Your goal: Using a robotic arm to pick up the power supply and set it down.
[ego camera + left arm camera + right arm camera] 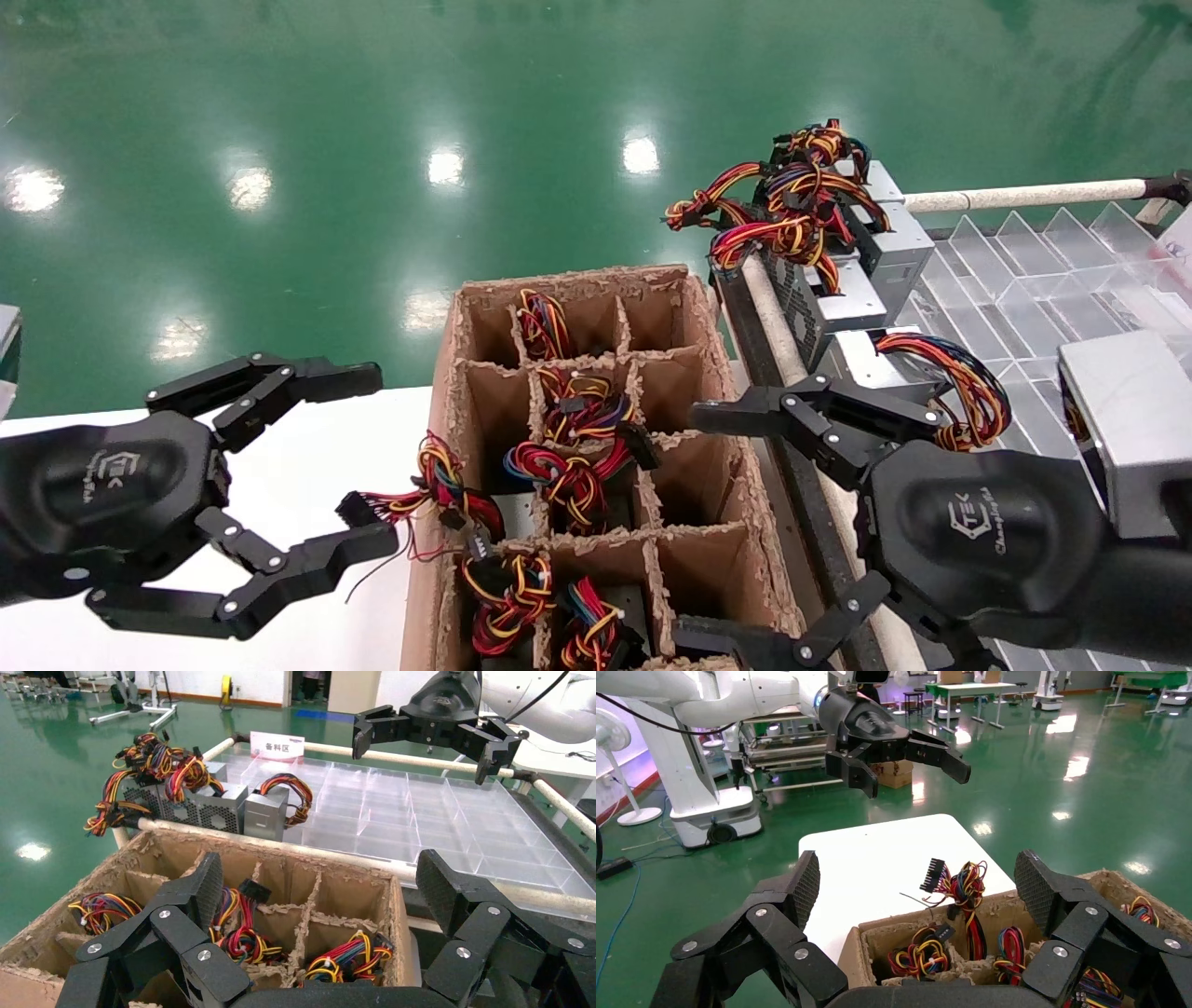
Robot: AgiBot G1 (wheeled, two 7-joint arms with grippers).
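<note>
Several power supplies stand in the cells of a brown divided cardboard box point(708, 447), and mostly their red, yellow and black wire bundles point(563, 480) show. One bundle point(438, 485) hangs over the box's left wall. Four more silver power supplies point(894, 247) with wire loops sit at the back of a clear tray point(1024, 270). My left gripper point(377, 458) is open over the white table, just left of the box. My right gripper point(694, 527) is open at the box's right wall. Neither holds anything.
A white table point(307, 447) lies left of the box, with green floor beyond it. A padded rail point(1024, 196) borders the clear divided tray point(436, 818). A white label card point(277, 743) stands at the tray's far edge.
</note>
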